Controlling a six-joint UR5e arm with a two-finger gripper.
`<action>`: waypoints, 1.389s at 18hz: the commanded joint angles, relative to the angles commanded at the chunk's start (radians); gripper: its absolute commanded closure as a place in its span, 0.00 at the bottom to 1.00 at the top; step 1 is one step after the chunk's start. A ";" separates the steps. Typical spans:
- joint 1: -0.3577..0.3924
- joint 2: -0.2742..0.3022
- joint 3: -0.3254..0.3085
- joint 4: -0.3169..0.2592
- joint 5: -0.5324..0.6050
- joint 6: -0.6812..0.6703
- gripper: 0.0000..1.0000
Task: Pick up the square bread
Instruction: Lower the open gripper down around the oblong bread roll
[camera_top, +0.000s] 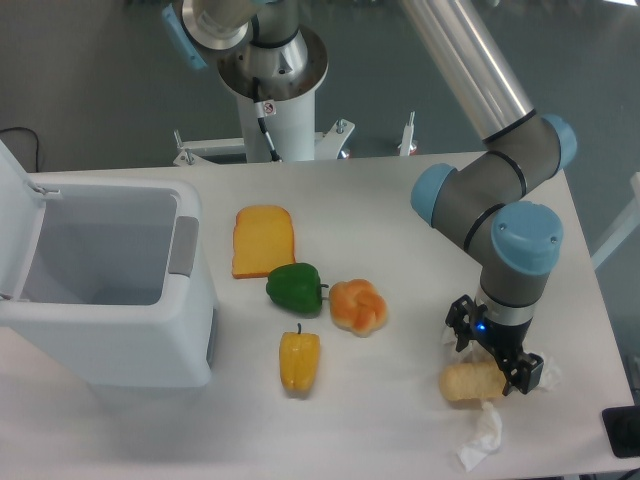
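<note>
The square bread, a pale golden-tan blocky piece, lies on the white table near the front right edge. My gripper hangs straight down over its right end. The jaws stand wide apart, one finger behind and left of the bread, the other at its right end. The bread rests on the table; I cannot tell whether either finger touches it.
A round knotted orange bun, a green pepper, a yellow pepper and a flat toast slice lie mid-table. A white open bin stands at the left. Crumpled white paper lies just in front of the bread.
</note>
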 joint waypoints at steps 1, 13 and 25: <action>-0.003 -0.009 0.002 0.002 -0.006 0.000 0.00; -0.009 -0.015 -0.008 0.002 0.001 0.031 0.00; -0.012 -0.015 -0.011 0.002 0.026 0.020 0.00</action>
